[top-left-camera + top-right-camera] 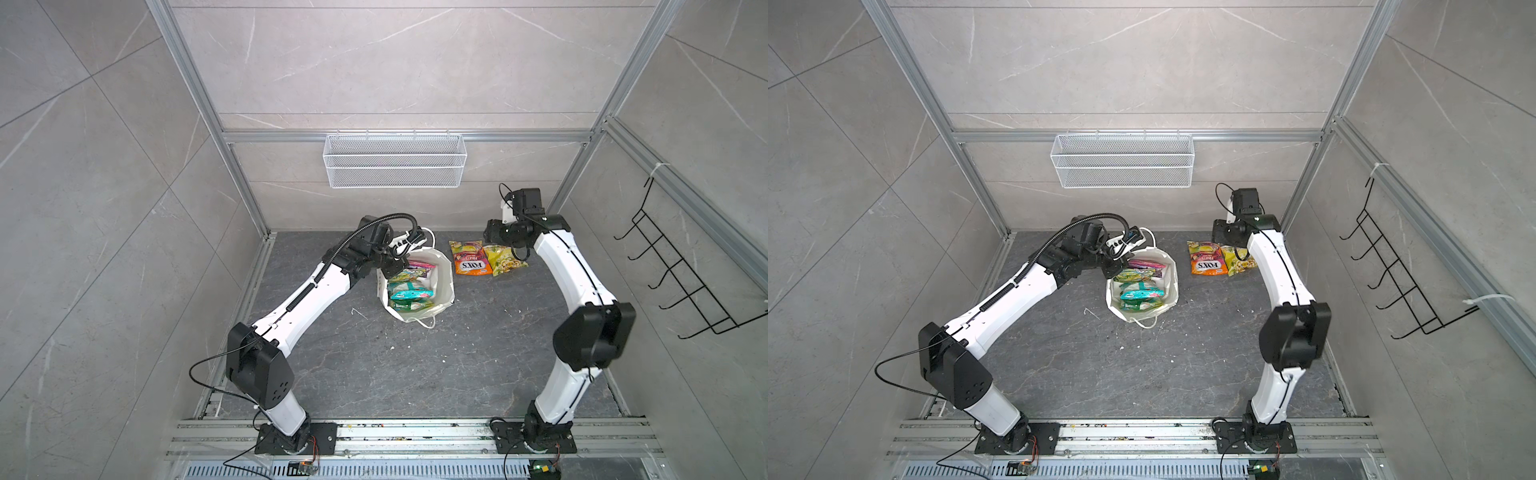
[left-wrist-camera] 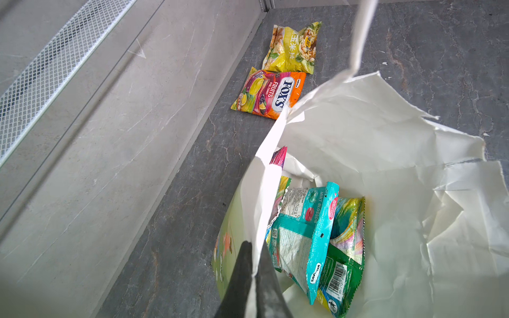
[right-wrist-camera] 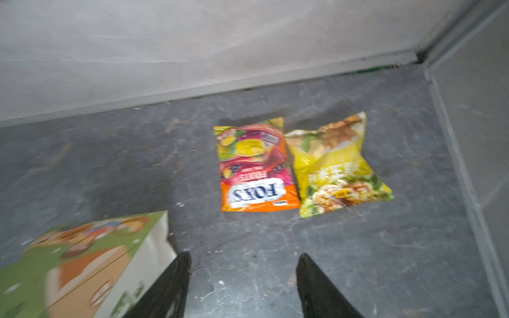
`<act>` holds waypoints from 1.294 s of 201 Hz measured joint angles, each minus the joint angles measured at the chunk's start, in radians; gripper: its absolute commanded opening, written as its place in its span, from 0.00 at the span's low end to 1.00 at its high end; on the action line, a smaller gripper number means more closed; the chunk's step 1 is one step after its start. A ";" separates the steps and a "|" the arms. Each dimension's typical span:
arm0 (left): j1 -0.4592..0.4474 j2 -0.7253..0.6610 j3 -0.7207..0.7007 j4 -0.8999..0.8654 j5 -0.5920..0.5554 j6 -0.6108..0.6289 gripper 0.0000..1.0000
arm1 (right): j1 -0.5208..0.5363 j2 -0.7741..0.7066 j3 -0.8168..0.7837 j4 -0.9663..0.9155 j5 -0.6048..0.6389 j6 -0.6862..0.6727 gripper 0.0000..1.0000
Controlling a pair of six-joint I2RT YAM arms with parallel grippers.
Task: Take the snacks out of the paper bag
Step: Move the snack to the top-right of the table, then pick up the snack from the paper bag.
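Now left gripper [image 2: 254,247] clamps paper bag [image 2: 358,132] rim; right gripper [image 3: 243,256] spread, empty; snacks [image 1: 409,286] inside lie toward its left, seemingly lower.

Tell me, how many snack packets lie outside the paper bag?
2. The orange FOX'S packet and the yellow packet lie side by side on the tabletop. The rest sit in the paper bag; some may be hidden.
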 measured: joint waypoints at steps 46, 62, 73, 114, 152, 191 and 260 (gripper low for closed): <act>-0.011 -0.027 -0.033 -0.001 0.006 0.000 0.00 | 0.114 -0.399 -0.492 0.301 -0.240 -0.036 0.39; -0.015 -0.039 -0.051 0.000 0.011 0.000 0.00 | 0.149 -0.486 -0.613 0.371 -0.302 -0.071 0.37; -0.018 -0.049 -0.065 0.000 0.018 -0.001 0.00 | 0.184 -0.532 -0.677 0.402 -0.329 -0.106 0.35; -0.027 -0.070 -0.096 -0.002 0.034 -0.002 0.00 | 0.322 -0.596 -0.802 0.492 -0.380 -0.230 0.32; -0.030 -0.081 -0.105 -0.005 0.038 -0.008 0.00 | 0.462 -0.570 -0.818 0.542 -0.337 -0.343 0.30; -0.032 -0.101 -0.119 -0.006 0.048 -0.012 0.00 | 0.559 -0.454 -0.789 0.557 -0.228 -0.447 0.31; -0.033 -0.109 -0.140 0.001 0.055 -0.016 0.00 | 0.618 -0.357 -0.745 0.538 -0.064 -0.558 0.45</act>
